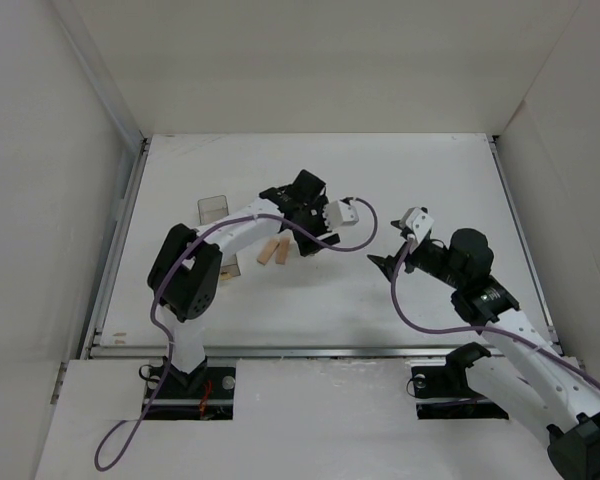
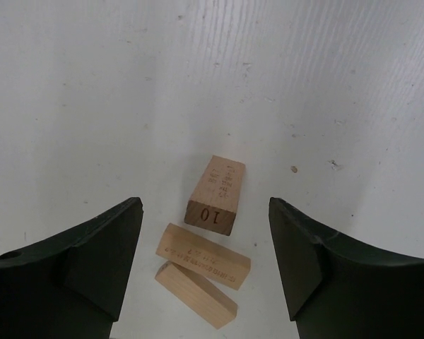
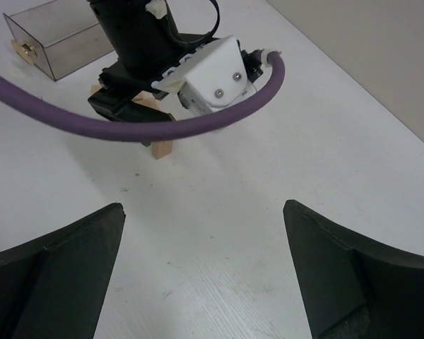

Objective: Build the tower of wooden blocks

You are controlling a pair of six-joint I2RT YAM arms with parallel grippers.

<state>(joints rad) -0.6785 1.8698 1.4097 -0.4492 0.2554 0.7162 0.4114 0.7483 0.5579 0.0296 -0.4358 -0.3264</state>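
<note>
Left wrist: tan blocks (image 2: pixel 203 256) (one numbered)

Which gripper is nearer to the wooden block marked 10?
Left. The left gripper hangs open over the block marked 10, fingers on either side of it; the right gripper is open, well apart to its right.

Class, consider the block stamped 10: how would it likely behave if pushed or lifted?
The block has flat faces and square edges, so it should slide, not roll. Solid wood: probably stiff and light. Its matte grain likely grips well.
</note>
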